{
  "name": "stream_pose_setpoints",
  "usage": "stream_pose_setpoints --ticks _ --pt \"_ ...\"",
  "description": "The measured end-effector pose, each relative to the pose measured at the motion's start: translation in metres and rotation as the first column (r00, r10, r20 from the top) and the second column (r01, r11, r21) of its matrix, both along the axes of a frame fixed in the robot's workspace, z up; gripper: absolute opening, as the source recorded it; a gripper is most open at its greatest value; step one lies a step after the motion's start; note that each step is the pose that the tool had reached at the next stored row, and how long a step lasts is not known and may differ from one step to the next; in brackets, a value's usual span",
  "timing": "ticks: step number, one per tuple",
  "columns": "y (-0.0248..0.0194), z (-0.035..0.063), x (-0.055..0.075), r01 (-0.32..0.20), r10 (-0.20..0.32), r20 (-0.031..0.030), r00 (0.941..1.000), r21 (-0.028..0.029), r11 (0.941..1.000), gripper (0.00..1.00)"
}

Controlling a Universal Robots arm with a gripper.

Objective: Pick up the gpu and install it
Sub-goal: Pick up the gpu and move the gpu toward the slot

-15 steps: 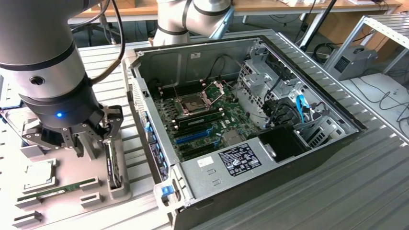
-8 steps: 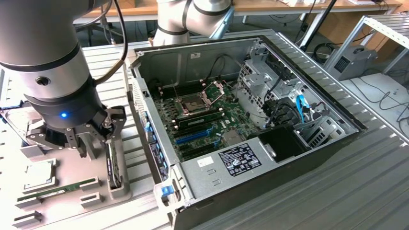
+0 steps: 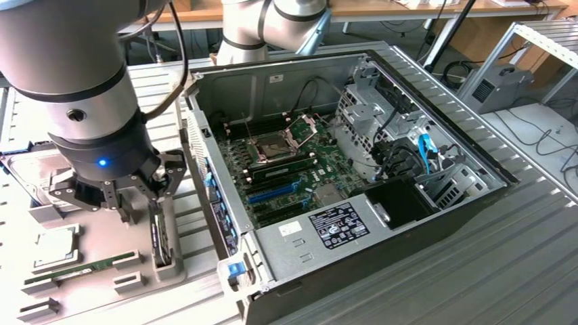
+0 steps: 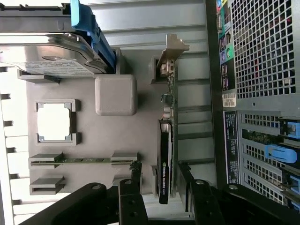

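The gpu (image 3: 161, 238) stands on its long edge in a slot of the grey parts tray (image 3: 95, 233), at the exterior view's left beside the open computer case (image 3: 470, 203). In the wrist view the gpu (image 4: 164, 140) shows edge-on: black cooler, green board, silver bracket at the far end. My gripper (image 3: 145, 203) hangs just over it. Its black fingers (image 4: 136, 187) stand open, one on each side of the card's cooler end, with a gap to the card on both sides. The gripper (image 4: 159, 171) holds nothing.
On the tray (image 4: 93, 140) lie a silver hard drive (image 4: 47, 51) with a blue bracket, a CPU (image 4: 55, 122) and a RAM stick (image 4: 79, 160). Inside the case, the motherboard (image 3: 298, 162) lies face up with blue slots (image 3: 271, 194). The case's perforated wall (image 4: 262, 70) is close beside the card.
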State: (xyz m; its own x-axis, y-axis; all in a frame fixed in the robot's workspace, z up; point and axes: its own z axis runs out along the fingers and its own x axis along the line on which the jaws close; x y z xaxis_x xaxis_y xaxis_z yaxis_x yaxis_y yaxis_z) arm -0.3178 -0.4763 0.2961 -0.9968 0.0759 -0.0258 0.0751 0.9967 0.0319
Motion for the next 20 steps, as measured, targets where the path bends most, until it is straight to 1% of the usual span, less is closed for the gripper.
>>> stream_pose_setpoints --ticks 8,10,13,16,20 --pt "0.0000 -0.0034 0.005 0.000 0.000 -0.0002 1.0000 -0.0042 1.0000 0.44" --pt "0.0001 -0.0057 0.007 0.000 0.000 -0.0005 1.0000 -0.0063 1.0000 0.44" --pt "0.0003 -0.0099 0.008 0.000 0.000 -0.0020 1.0000 -0.0076 1.0000 0.44" --pt "0.0015 -0.0136 0.009 0.000 0.000 -0.0033 1.0000 -0.0087 1.0000 0.44" --pt "0.0046 -0.0179 0.010 0.000 0.000 -0.0039 1.0000 -0.0093 1.0000 0.44"
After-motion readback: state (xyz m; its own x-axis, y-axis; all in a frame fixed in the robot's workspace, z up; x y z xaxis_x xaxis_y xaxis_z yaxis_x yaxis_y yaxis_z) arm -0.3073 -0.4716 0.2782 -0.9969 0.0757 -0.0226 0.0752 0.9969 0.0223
